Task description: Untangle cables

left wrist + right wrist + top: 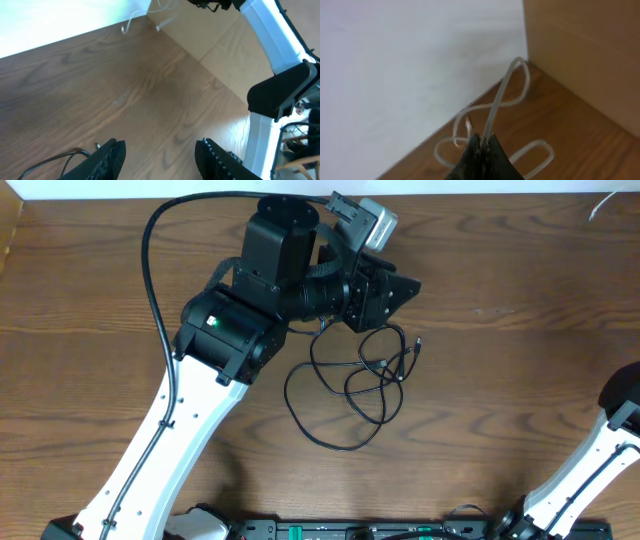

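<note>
left gripper point(160, 150): fingers spread, with bare table point(150, 90) showing in the gap and nothing between them. the black cable point(350, 380) lies on the table in loose, overlapping loops, just beside this gripper on the side toward the arm bases. its upper loops reach under the wrist, and one small plug end lies just out from the loops, on the fingertip side. in the left wrist view, a strand of the black cable shows outside the left-hand finger point(107, 157), not in the gap; whether it touches that finger cannot be told. right gripper point(482, 147): fingers pressed together, pinching the white cable point(496, 102). the cable rises straight from the fingertips and curls into several loops ahead of and beside them, close to the white wall point(395, 60) and a brown board point(590, 55) at the table's far corner. in the overhead view only the right arm point(600, 450) and a short end of the white cable at the far right corner are visible, well apart from the left gripper.
</note>
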{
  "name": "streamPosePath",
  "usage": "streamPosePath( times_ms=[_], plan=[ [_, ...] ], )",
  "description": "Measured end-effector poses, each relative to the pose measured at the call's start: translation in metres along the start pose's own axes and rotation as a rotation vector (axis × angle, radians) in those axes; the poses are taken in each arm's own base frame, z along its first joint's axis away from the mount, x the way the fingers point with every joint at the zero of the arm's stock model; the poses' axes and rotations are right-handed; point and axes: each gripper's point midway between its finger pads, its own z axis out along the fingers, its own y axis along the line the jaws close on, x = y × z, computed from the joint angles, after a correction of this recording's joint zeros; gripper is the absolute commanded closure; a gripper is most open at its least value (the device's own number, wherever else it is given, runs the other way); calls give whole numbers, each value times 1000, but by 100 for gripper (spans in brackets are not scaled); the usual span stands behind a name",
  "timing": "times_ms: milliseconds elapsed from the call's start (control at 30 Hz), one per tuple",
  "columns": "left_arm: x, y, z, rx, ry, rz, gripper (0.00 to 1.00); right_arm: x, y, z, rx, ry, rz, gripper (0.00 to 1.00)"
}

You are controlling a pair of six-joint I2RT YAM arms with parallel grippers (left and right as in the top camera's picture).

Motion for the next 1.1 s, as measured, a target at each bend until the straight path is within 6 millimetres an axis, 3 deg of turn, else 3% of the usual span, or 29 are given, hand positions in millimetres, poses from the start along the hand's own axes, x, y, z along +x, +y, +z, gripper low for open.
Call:
streamPosePath(
  times_ms=[100, 133, 167, 233, 300, 400, 500, 633, 767, 833, 1000, 1100],
  plan=[
    [-1, 2, 0, -10, -3, 0, 50, 29, -20, 25, 74, 66, -6, 95],
    [-1, 2, 0, -14, -3, 0, 50, 40, -26, 32, 94, 92, -6, 84],
    [-1, 3, 0, -15, -3, 0, 50, 56, -34, 43, 119, 126, -7, 63],
    [-1, 3, 0, -19, -3, 0, 50, 86, -49, 63, 158, 190, -11, 1],
    [-1, 4, 1, -21, -3, -1, 50, 121, -64, 81, 194, 267, -13, 1],
    [0, 5, 2, -22, -1, -2, 50, 159, -81, 93, 232, 364, -18, 1],
    [1, 6, 3, -23, 3, -5, 50, 169, -86, 91, 245, 400, -18, 1],
    [2, 8, 5, -24, 7, -8, 50, 156, -80, 80, 225, 391, -10, 1],
    [3, 8, 5, -25, 13, -7, 50, 118, -52, 53, 119, 340, 7, 1],
    [6, 9, 5, -30, 23, -6, 47, 90, -28, 24, 38, 310, 14, 1],
    [21, 24, 3, -113, 77, -24, 43, 36, 32, -79, -178, 277, 26, 1],
    [33, 35, 0, -179, 119, -49, 43, 32, 61, -135, -277, 320, 37, 1]
  ],
)
